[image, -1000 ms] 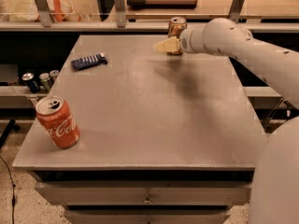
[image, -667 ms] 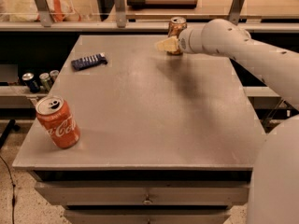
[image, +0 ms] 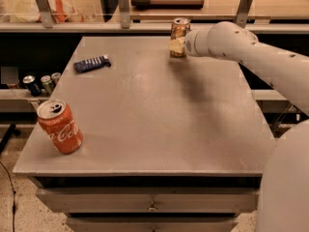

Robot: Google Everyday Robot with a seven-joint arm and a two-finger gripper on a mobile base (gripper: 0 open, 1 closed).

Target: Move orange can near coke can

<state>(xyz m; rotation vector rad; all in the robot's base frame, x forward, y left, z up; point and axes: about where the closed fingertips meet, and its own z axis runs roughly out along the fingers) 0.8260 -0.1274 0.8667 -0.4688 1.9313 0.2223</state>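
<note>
The orange can stands upright at the far edge of the grey table, right of centre. It is tan-orange with dark lettering and a silver top. My gripper is right at the can's lower part, in front of it. My white arm reaches in from the right. The coke can is bright red with white script. It stands upright near the table's front left corner, far from the orange can.
A dark blue flat packet lies at the table's far left. Several small dark cans stand on a lower shelf left of the table. A counter with posts and a tray runs behind the table. Drawers sit under the front edge.
</note>
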